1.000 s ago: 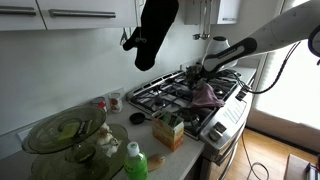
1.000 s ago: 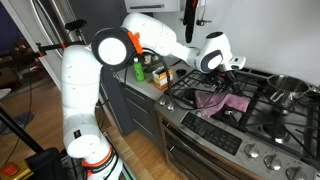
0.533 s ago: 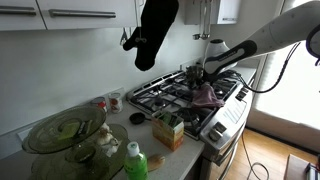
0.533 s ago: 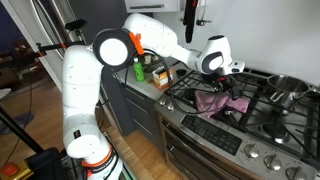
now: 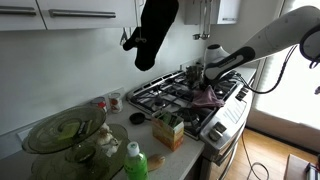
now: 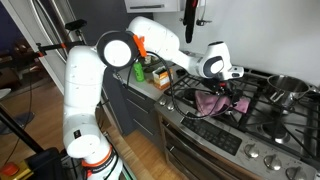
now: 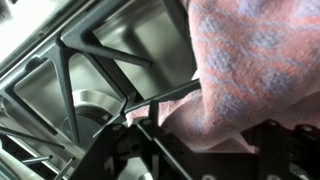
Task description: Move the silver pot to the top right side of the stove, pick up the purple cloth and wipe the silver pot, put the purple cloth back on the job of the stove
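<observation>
The purple cloth (image 6: 218,103) lies crumpled on the front grate of the stove (image 6: 262,125); it also shows in an exterior view (image 5: 206,96). In the wrist view it (image 7: 250,60) fills the right side, over the black grate. My gripper (image 6: 232,88) is low over the cloth's far edge, also seen in an exterior view (image 5: 207,78). In the wrist view the gripper (image 7: 210,150) is open, its dark fingers on either side of a fold of cloth. The silver pot (image 6: 287,88) stands at the stove's back right corner, and shows in an exterior view (image 5: 190,72).
On the counter beside the stove stand a box (image 5: 168,130), a green bottle (image 5: 135,162), glass plates (image 5: 65,130) and cans (image 6: 150,70). A dark oven mitt (image 5: 155,30) hangs overhead. The stove knobs (image 6: 250,158) line the front edge.
My gripper has moved down and along the stove onto the purple cloth. The cloth and the pot have not moved.
</observation>
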Robot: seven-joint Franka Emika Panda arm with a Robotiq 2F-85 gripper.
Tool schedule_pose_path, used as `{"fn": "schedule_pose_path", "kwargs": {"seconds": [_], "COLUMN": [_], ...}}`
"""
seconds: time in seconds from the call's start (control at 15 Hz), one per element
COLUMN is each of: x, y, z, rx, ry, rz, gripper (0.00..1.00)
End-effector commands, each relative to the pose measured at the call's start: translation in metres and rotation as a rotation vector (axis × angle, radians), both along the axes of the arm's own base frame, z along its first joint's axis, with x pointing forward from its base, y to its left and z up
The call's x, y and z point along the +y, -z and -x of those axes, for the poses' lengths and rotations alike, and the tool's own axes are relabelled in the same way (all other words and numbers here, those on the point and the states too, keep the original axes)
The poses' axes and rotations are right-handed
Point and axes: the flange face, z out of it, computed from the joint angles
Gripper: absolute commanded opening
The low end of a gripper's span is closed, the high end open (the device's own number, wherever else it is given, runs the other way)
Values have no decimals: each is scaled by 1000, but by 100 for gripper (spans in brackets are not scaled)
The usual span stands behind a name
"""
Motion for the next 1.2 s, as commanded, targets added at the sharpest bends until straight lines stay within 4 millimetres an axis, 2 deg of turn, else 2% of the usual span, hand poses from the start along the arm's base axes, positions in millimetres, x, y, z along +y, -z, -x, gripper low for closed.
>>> {"fn": "schedule_pose_path", "kwargs": {"seconds": [0.0, 0.2, 0.4, 0.87, 1.13], "x": [-7, -4, -11, -49, -65], "y": [6, 4, -1, -24, -39], "z": [0, -2, -4, -10, -20], "rx": [-17, -32, -83, -283, -405], "ry": [42, 53, 70, 119, 183], "rz": [31, 31, 75, 287, 363], "gripper": [45, 23, 1, 4, 4]}}
